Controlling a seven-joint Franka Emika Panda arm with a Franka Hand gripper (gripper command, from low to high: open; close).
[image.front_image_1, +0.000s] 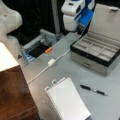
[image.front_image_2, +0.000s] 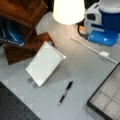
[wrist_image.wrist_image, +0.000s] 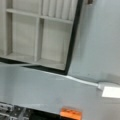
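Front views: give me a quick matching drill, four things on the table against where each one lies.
Things:
1. pen
2. notepad
3. compartment box
4. white cable

Places:
A. lid open, at a front view's right, beside the arm
B. runs across the table from the box side past the notepad
C. flat at a front view's bottom, spiral edge showing
D. between the notepad and the box

The hand shows clearly.

Pairs: 1-D, 2-C, 3-A, 4-B
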